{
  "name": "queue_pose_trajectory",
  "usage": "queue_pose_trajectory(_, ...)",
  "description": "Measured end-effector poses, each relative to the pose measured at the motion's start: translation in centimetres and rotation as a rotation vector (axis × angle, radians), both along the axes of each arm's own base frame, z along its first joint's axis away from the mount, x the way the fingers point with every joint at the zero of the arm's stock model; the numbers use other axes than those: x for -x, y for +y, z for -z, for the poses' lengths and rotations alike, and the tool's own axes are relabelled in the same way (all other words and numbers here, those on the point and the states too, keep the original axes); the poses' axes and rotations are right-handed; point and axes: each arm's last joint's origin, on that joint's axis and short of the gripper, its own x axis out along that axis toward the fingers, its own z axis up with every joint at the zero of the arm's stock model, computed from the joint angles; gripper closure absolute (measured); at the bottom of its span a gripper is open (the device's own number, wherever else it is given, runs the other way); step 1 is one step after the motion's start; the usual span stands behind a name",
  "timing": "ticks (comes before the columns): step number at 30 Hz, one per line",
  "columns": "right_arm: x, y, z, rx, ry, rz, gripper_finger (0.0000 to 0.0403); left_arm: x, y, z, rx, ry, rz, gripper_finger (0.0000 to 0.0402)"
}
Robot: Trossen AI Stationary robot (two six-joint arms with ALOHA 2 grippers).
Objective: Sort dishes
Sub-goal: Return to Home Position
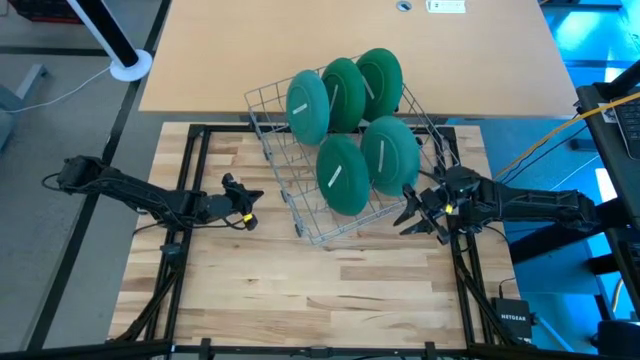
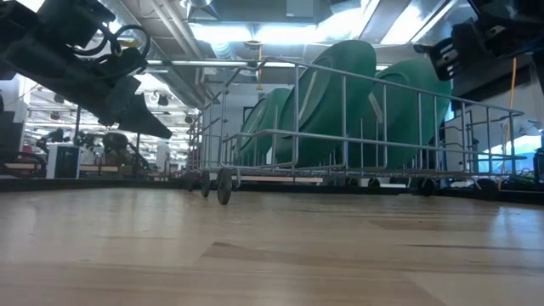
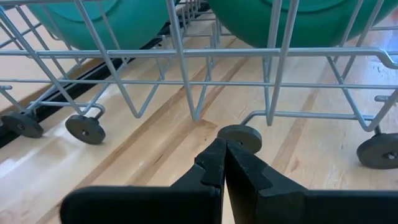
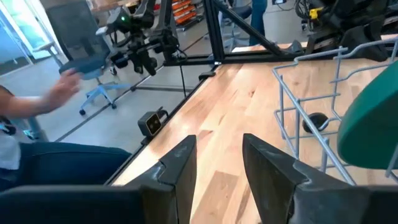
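Your left gripper (image 3: 224, 152) is pinched fully closed on nothing and hovers just off the left side of the rack. Your right gripper (image 4: 217, 149) has its fingers parted and empty, beside the rack's near-right corner. Five round, flat, smooth green plastic plates (image 1: 342, 175) stand on edge in the grey wire rack (image 1: 262, 118), leaning. There are three in the far row and two in the near row, and those two show a white mark. Each row runs slantwise across the wood-plank table (image 1: 330, 290), from near-left to far-right.
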Motion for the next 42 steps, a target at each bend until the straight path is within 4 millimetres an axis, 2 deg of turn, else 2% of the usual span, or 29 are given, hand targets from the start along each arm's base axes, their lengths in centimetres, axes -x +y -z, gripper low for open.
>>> queue_pose_trajectory(42, -0.2, -0.47, 0.12, 0.029, 0.015, 0.175, 0.0269, 0.0, 0.0, 0.0, 0.0, 0.0, 0.0, 0.0398)
